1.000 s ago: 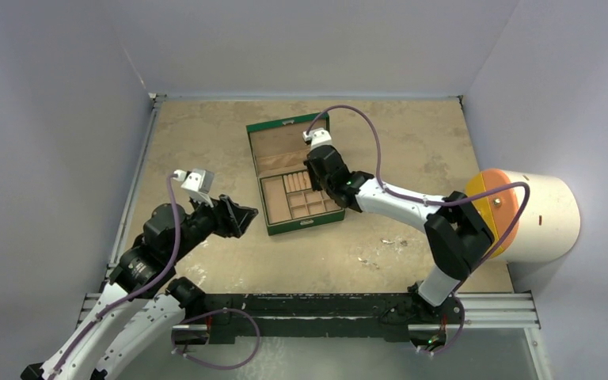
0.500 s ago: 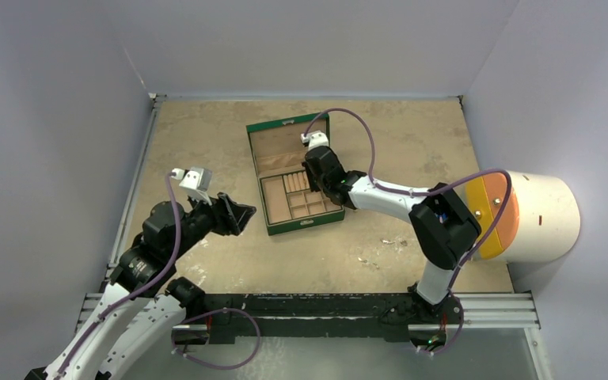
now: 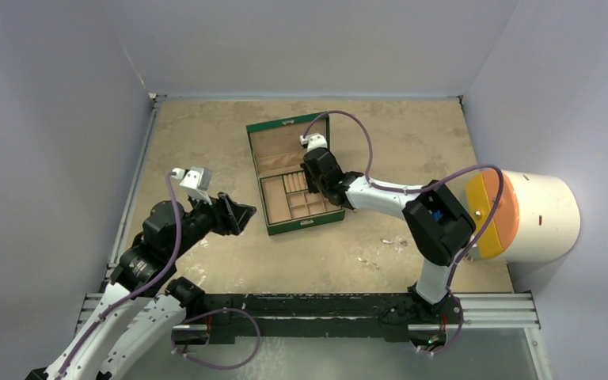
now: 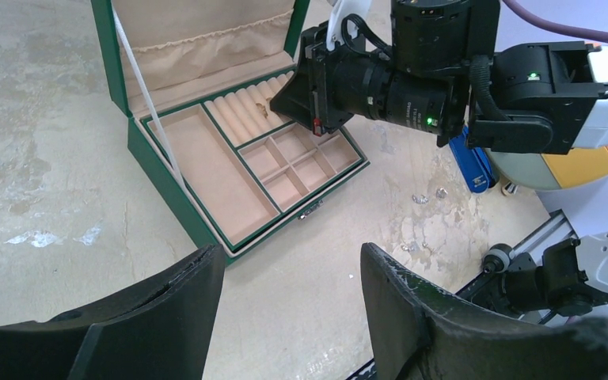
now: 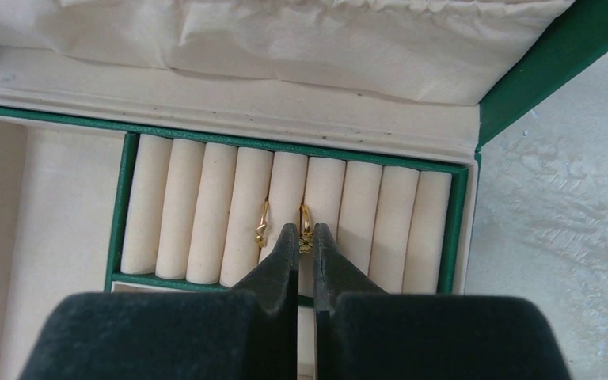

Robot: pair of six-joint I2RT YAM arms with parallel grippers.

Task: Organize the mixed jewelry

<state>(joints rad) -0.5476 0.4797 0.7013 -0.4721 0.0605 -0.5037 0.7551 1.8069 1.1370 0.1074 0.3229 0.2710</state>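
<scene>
The green jewelry box [image 3: 305,224] lies open at mid table. In the right wrist view my right gripper [image 5: 305,237] is over its row of cream ring rolls [image 5: 206,210]. Its jaws are pinched on a gold ring with a clover charm [image 5: 305,218] that sits in a slot between two rolls. A second gold ring [image 5: 263,224] sits one slot to the left. Loose small pieces [image 3: 400,242] lie on the table right of the box and also show in the left wrist view [image 4: 423,198]. My left gripper [image 3: 237,215] is open and empty, left of the box.
A blue clip-like tool [image 4: 471,162] lies beyond the right arm. A white and orange cylinder [image 3: 530,215] stands at the right edge. The box lid [image 5: 285,39] is laid back behind the trays. Grey walls close the table on three sides.
The right arm's elbow has swung left, and its gripper has come down to the ring rolls. The left arm has not moved.
</scene>
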